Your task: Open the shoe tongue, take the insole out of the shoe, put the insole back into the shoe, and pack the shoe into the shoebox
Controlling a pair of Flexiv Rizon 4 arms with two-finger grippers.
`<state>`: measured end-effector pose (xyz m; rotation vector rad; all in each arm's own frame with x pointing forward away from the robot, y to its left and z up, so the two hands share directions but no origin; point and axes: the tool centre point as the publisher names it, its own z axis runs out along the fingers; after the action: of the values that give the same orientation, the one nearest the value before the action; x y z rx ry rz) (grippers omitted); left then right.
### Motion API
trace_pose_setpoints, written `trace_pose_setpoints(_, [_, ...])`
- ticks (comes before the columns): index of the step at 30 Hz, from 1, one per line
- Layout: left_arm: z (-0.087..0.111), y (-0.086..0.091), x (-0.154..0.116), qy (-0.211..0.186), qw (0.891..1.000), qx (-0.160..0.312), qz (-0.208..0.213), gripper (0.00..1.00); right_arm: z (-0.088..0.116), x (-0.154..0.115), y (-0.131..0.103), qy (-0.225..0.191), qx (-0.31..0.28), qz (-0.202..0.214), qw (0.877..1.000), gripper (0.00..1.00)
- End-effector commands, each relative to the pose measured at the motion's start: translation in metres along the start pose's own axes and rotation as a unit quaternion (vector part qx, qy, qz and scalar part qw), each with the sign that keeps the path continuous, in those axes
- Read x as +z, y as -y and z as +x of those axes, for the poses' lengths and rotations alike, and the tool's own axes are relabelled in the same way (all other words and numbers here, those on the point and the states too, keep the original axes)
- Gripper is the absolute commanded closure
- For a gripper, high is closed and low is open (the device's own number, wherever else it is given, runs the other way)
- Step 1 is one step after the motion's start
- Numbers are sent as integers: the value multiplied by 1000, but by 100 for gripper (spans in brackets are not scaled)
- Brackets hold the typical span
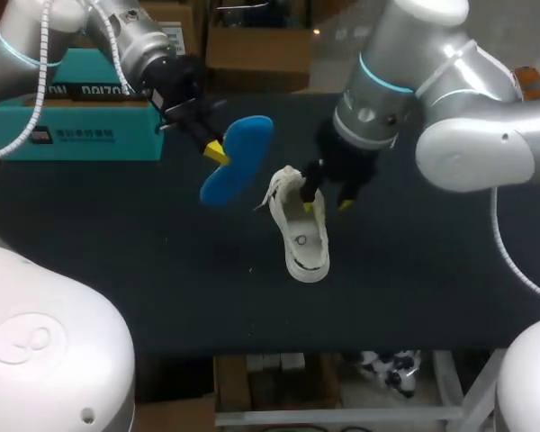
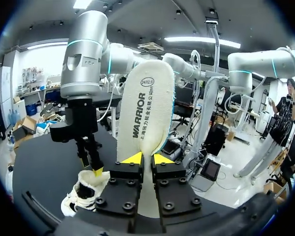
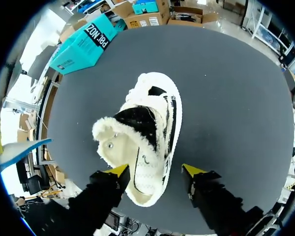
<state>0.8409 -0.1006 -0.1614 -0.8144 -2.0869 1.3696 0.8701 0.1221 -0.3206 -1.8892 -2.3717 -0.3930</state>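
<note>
My left gripper (image 1: 214, 151) holds the insole (image 1: 237, 158) up in the air left of the shoe; it is blue on top. In the left wrist view the insole's pale underside (image 2: 146, 110) stands upright between the fingers of the left gripper (image 2: 147, 160), which is shut on it. The white fleece-lined shoe (image 1: 303, 232) lies on the dark table. My right gripper (image 1: 326, 206) hangs open over one end of it. In the right wrist view the right gripper (image 3: 169, 172) straddles the shoe's (image 3: 145, 125) side wall, one fingertip (image 3: 130, 170) over the fuzzy opening, the other outside.
A teal shoebox (image 1: 72, 117) lies at the table's back left, also in the right wrist view as the shoebox (image 3: 83, 43) beyond the shoe. The dark tabletop (image 1: 162, 261) spreads around the shoe. My right arm's gripper (image 2: 91, 157) shows over the shoe (image 2: 86, 191) in the left wrist view.
</note>
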Motion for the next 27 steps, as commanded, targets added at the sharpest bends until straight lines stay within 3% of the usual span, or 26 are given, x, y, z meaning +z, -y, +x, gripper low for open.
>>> trace_pose_setpoints(1, [-7,4,6,-51,998,15,16,100,-8,-28,16,-20,-5,-19,1000,0])
trace_pose_setpoints(16, [-9,8,7,-55,998,11,19,100,-8,-28,16,-20,-5,-19,1000,0])
trace_pose_setpoints(22, [4,7,19,-21,995,28,92,100,-24,-53,18,-55,65,8,996,0])
trace_pose_setpoints(27, [6,16,36,-31,989,45,139,100,-27,-62,24,-79,132,39,987,0])
